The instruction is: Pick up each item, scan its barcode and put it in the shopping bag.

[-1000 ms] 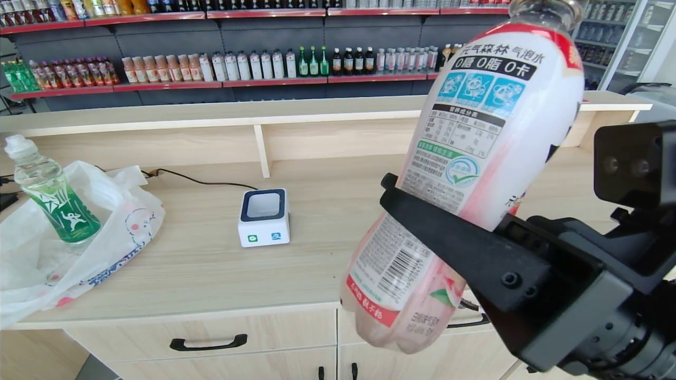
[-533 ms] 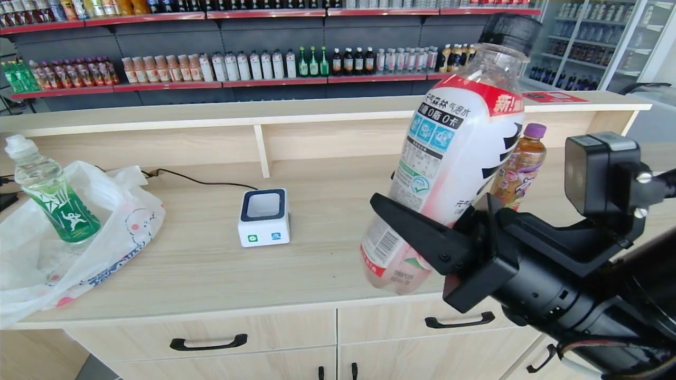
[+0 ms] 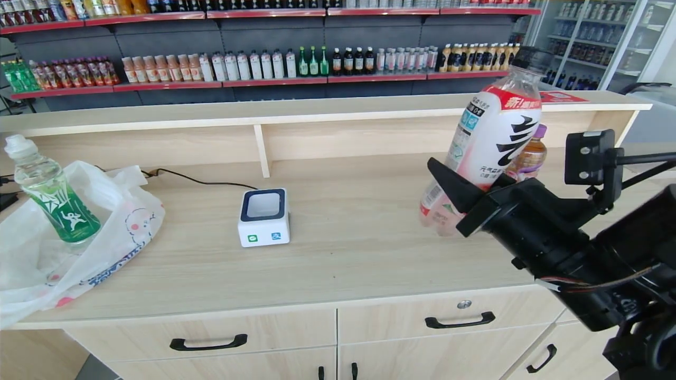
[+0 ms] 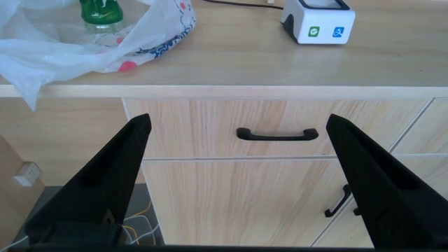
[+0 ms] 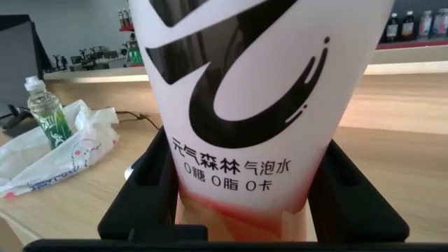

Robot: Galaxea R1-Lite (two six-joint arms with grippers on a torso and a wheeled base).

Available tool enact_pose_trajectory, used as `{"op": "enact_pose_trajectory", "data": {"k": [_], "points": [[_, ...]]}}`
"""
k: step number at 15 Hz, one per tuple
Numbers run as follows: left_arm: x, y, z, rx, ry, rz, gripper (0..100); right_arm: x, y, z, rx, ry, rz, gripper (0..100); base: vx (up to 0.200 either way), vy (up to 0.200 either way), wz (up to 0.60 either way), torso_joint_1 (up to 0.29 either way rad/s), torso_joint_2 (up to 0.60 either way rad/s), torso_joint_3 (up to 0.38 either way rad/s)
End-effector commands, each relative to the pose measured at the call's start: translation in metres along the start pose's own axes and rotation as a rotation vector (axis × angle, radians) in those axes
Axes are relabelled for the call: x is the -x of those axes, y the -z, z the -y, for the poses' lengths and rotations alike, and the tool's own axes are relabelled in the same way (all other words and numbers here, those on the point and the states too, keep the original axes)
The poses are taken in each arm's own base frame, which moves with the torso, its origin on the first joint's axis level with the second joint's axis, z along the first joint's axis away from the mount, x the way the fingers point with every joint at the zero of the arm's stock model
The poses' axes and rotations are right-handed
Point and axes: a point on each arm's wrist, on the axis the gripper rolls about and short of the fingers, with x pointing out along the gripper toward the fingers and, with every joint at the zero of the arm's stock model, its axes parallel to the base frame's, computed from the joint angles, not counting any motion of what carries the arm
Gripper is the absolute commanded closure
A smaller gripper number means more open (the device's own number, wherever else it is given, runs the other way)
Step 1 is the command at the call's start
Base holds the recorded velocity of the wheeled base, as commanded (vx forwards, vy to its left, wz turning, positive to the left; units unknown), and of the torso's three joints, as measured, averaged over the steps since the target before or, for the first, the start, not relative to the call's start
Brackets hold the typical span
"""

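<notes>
So the right pincer point(image 3: 467, 179) has its 2 black fingers clamped around the lower half of the pink-and-white bottle point(image 3: 488, 132). The bottle is up over the right end of the bench point(image 3: 343, 253), tipped so its dark cap leans up and away. From the right wrist view it's the same deal: the pincer point(image 5: 245, 206) hugs the bottle point(image 5: 259, 105) on both sides, with the big black swoosh on the label facing that camera. The barcode side faces left, roughly toward the scanner point(image 3: 263, 217), but the 2 are well apart.

The scanner is the little white box with a dark-framed window on top. It sits around the middle of the bench, with a black cable point(image 3: 200, 182) running off behind it to the left.

The shopping bag point(image 3: 105, 248) lies crumpled at the far left end. A green-label bottle point(image 3: 53, 195) stands on or in its plastic, a bit tilted, and I honestly can't tell which. Just behind the held bottle there's 1 more bottle point(image 3: 529, 155), amber with a purple cap, standing on the bench.

The left pincer point(image 4: 238, 189) is spread wide with nothing in it, hanging low in front of the drawers, facing a black drawer handle point(image 4: 276, 134) under the bench edge.
</notes>
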Motion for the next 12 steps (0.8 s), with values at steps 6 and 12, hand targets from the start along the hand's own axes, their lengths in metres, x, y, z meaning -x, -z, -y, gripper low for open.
{"op": "enact_pose_trajectory", "data": {"k": [6,12], "points": [[0.0000,0.0000,0.0000,0.000,0.000,0.001,0,0.0014,0.0007,0.0157,0.026,0.058,-0.005,100,-0.100,0.000,0.00,0.005,0.00,0.004],[0.0000,0.0000,0.0000,0.003,0.000,0.001,0,-0.0014,0.0010,0.0157,0.023,0.056,0.000,100,0.000,0.100,0.00,0.010,0.00,-0.002]]}}
